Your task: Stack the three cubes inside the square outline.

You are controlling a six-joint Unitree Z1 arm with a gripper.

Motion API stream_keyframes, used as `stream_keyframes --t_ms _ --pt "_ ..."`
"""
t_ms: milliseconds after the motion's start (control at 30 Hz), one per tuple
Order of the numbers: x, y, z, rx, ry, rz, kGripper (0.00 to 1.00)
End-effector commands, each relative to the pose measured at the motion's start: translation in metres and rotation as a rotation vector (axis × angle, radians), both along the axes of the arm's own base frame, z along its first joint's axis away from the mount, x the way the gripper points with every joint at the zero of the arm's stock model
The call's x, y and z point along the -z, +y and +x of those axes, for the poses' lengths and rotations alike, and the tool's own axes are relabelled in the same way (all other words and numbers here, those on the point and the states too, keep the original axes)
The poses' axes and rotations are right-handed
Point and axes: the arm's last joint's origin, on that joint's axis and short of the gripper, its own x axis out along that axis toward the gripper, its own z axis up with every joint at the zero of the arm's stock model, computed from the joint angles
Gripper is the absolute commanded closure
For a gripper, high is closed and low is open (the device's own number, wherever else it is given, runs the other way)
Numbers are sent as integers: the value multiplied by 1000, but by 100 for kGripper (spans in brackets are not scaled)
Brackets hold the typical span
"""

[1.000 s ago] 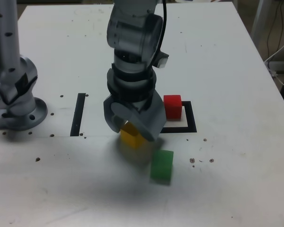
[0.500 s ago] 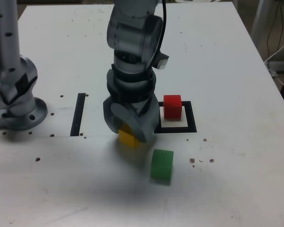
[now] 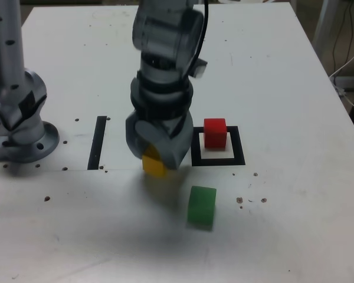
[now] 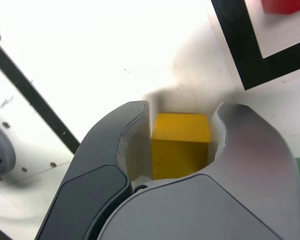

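My gripper (image 3: 159,154) is shut on the yellow cube (image 3: 154,164), which sits between the two grey jaws in the wrist view (image 4: 181,144) and looks slightly lifted off the table. The red cube (image 3: 215,132) stands inside the square outline (image 3: 218,160), at its far edge; a corner of it shows in the wrist view (image 4: 284,5). The green cube (image 3: 202,206) rests on the table in front of the outline, to the exterior view's right of the gripper.
A straight black strip (image 3: 98,142) lies to the exterior view's left of the gripper. My own grey robot base (image 3: 17,112) stands at the table's left edge in the exterior view. Cables hang off the table's right side (image 3: 349,65).
The jaws have closed on the yellow cube. The gripper and cube have shifted slightly towards the exterior view's left and risen a little.
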Motion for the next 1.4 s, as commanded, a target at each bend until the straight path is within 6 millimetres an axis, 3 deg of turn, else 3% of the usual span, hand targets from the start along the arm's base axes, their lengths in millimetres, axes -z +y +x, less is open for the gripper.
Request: stream_keyframes --t_ms 0,267,433,867,1367 --pt "-9 3 2 -26 -3 9 78" --pt "-45 18 38 -148 -56 3 78" --pt "-54 37 62 -237 -91 -20 78" --pt "-46 79 87 -394 -88 -36 78" --pt "-34 86 92 -427 -59 -40 77"
